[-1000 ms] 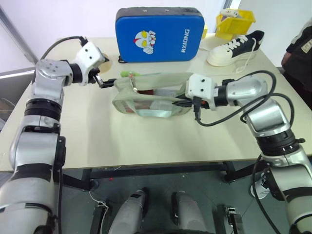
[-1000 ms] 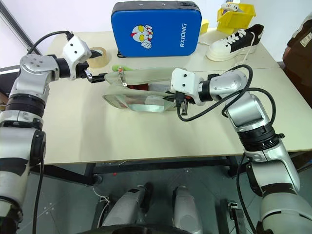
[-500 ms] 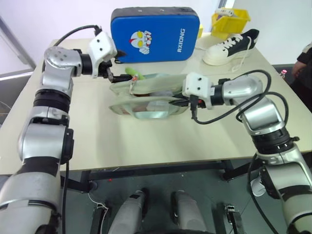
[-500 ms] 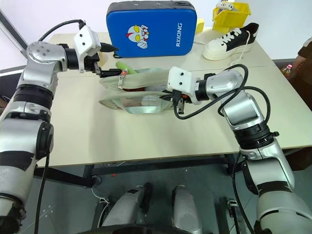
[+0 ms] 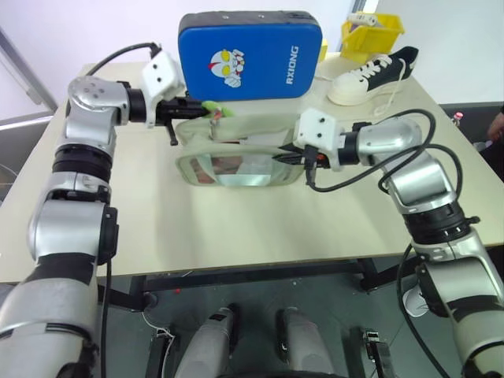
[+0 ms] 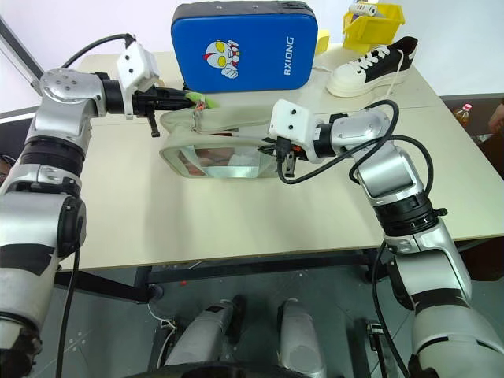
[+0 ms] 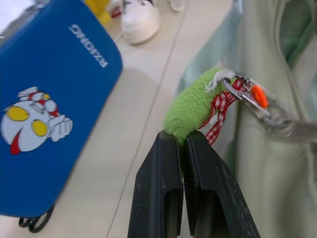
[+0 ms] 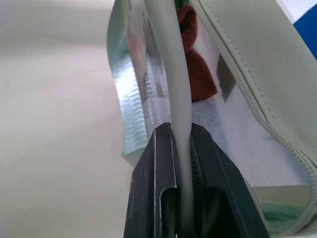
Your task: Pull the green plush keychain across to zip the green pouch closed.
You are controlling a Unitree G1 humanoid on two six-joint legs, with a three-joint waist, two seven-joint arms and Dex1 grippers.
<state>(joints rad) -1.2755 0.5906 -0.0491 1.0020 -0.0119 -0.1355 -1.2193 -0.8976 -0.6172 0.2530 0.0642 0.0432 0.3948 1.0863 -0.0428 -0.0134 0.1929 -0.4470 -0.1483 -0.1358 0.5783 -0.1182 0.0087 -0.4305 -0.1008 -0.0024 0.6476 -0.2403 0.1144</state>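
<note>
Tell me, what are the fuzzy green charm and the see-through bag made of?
The green plush keychain looks like soft fuzzy fabric, with a checked ribbon and a shiny metal clasp. The green pouch seems to be matte, leather-like fabric with a stitched zipper; its window looks like clear glossy plastic, since it reflects light.

We see pouch (image 5: pixel 236 153) mid-table (image 5: pixel 236 228) | case (image 5: pixel 248 53) at its 12 o'clock | shoe (image 5: pixel 374 75) at 2 | keychain (image 5: pixel 211 109) on its 11 o'clock corner
</note>
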